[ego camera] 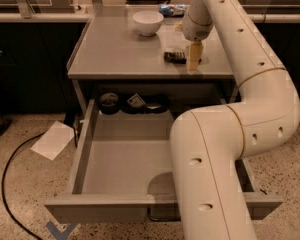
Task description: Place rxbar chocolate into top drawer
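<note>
The rxbar chocolate (174,57), a small flat bar in a black wrapper, lies on the grey table top (115,49) towards its right front. My gripper (194,59) hangs straight down from the white arm at the bar's right end, close to the table surface and at or touching the bar. The top drawer (115,208) below the table is pulled wide open; the arm hides its right side.
A white bowl (148,22) stands at the back of the table, with a blue-and-white packet (170,8) behind it. A black round item (109,103) and a small packet (136,101) lie at the drawer's back. Paper (53,140) and a cable lie on the floor to the left.
</note>
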Robot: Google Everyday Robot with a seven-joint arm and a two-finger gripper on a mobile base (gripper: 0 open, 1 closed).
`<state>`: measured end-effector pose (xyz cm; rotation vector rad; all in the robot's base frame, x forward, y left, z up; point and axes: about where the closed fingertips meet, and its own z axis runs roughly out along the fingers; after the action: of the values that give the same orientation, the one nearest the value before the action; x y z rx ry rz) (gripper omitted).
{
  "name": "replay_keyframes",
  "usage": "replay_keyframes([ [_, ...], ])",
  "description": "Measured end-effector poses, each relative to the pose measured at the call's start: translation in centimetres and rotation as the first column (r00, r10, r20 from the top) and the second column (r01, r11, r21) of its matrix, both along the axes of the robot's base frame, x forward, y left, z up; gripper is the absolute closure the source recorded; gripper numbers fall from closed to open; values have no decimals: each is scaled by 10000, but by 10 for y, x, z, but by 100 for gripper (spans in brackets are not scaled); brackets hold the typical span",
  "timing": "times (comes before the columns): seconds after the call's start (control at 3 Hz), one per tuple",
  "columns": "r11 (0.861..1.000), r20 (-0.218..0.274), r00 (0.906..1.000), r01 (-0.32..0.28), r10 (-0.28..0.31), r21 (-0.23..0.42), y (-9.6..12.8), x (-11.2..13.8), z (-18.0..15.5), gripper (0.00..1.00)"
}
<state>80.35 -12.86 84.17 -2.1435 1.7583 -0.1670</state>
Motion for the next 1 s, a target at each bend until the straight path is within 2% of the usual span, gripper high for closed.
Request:
replay_keyframes([
  [0.33,9998,-429,9989,188,-190,-61,3,1,-20,0],
  [0.67,9997,-373,9990,224,-227,-77,6,5,-24,0],
  [1.0,9982,-593,9965,588,-591,-75,9,1,-23,0],
])
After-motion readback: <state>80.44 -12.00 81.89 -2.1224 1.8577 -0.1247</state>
